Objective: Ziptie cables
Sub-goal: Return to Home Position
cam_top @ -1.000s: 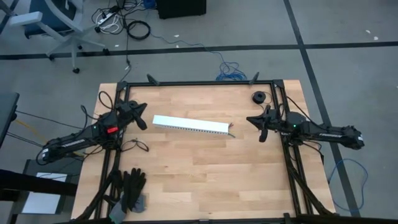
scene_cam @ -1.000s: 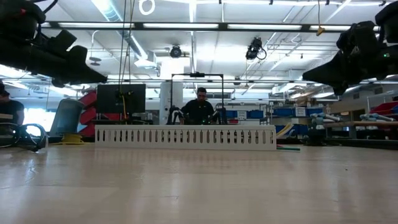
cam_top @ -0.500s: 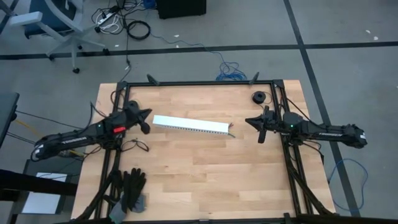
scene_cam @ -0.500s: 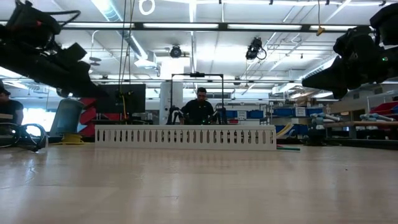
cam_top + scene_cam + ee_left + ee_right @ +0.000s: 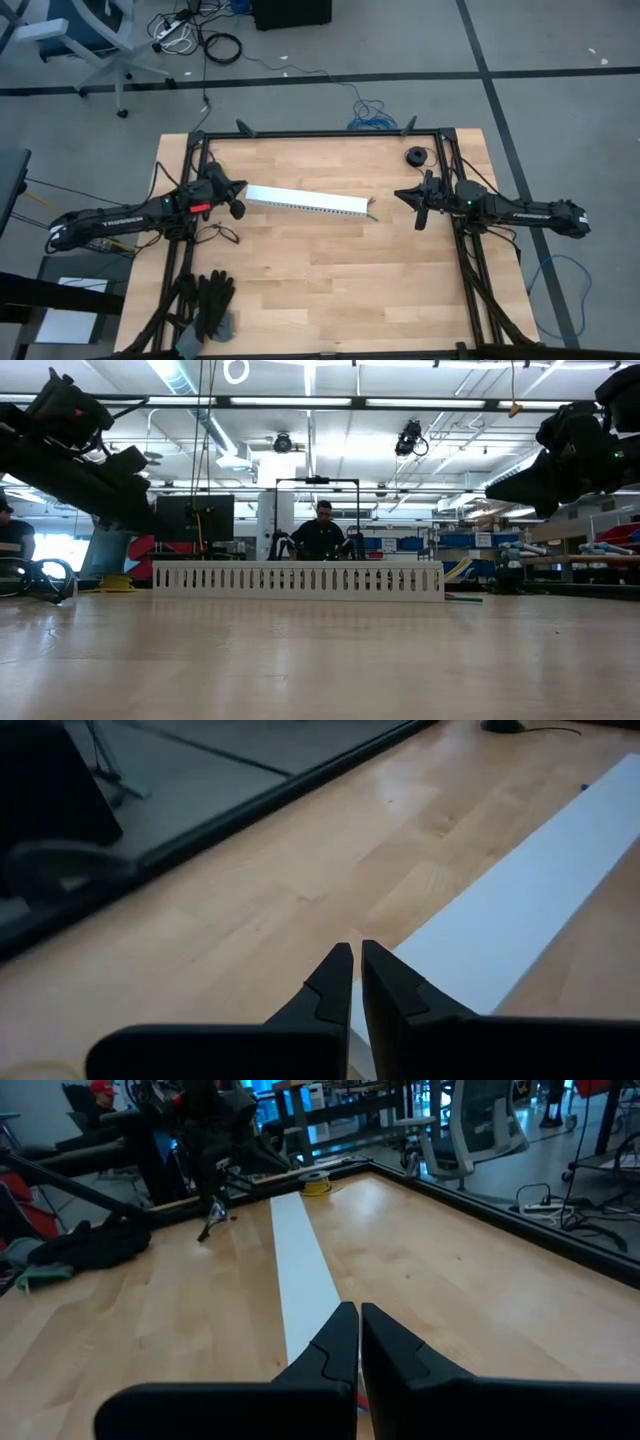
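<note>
A long white slotted channel (image 5: 310, 202) lies flat on the wooden table. Of the cables, only short coloured ends show at the channel's right end (image 5: 373, 214), lying on the table (image 5: 462, 597). My left gripper (image 5: 236, 200) is shut and hangs in the air just off the channel's left end (image 5: 470, 970), tipped downward, touching nothing. My right gripper (image 5: 404, 195) is shut too. It hovers level a little beyond the channel's right end and points along the channel (image 5: 300, 1280).
A small black roll (image 5: 415, 155) sits at the table's far right. Black gloves (image 5: 210, 300) lie at the near left, and a loose black cord loop (image 5: 222, 233) lies beside the left arm. A black frame (image 5: 320, 133) rims the table. People are seen in the room beyond (image 5: 322, 530).
My left gripper has sunk and tipped downward, coming closer to the channel's left end, and has stayed shut. The channel and the cable ends have not moved.
</note>
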Motion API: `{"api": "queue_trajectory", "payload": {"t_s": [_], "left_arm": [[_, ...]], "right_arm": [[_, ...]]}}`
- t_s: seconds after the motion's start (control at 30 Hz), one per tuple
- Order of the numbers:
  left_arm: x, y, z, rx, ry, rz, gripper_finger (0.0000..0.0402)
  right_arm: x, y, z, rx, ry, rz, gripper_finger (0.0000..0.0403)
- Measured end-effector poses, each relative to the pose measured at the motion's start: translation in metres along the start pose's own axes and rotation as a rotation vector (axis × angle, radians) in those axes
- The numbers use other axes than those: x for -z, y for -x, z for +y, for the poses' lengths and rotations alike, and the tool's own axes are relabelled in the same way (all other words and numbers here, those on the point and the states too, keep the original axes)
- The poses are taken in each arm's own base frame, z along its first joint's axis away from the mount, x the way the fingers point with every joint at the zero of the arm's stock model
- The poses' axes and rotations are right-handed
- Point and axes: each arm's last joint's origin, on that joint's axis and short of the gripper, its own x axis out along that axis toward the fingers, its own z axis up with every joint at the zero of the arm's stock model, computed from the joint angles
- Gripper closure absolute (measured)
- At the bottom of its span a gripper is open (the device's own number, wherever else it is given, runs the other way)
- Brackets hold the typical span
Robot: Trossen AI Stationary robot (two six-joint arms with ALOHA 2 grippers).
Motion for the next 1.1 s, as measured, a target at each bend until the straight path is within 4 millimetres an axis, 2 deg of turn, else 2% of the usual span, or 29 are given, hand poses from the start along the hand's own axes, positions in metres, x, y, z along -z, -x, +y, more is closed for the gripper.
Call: {"api": "queue_trajectory", "payload": {"t_s": [0.27, 0.43, 0.53, 0.8, 1.1], "left_arm": [[-0.001, 0.001, -0.001, 0.028, 0.009, 0.028, 0.0401], [-0.014, 0.005, -0.007, 0.226, 0.033, 0.023, 0.0401], [-0.023, 0.006, -0.009, 0.288, 0.049, -0.051, 0.0401], [-0.042, 0.01, -0.01, 0.32, 0.096, -0.246, 0.0401], [-0.052, 0.014, -0.012, 0.345, 0.121, -0.354, 0.0401]], "right_arm": [[0.0, 0.0, 0.0, 0.0, 0.0, -0.002, 0.04], [0.0, 0.0, 0.0, 0.0, 0.0, -0.002, 0.0401], [0.0, 0.0, 0.0, 0.0, 0.0, -0.002, 0.04], [0.0, 0.0, 0.0, 0.0, 0.0, -0.002, 0.04], [0.0, 0.0, 0.0, 0.0, 0.0, -0.002, 0.0396]]}}
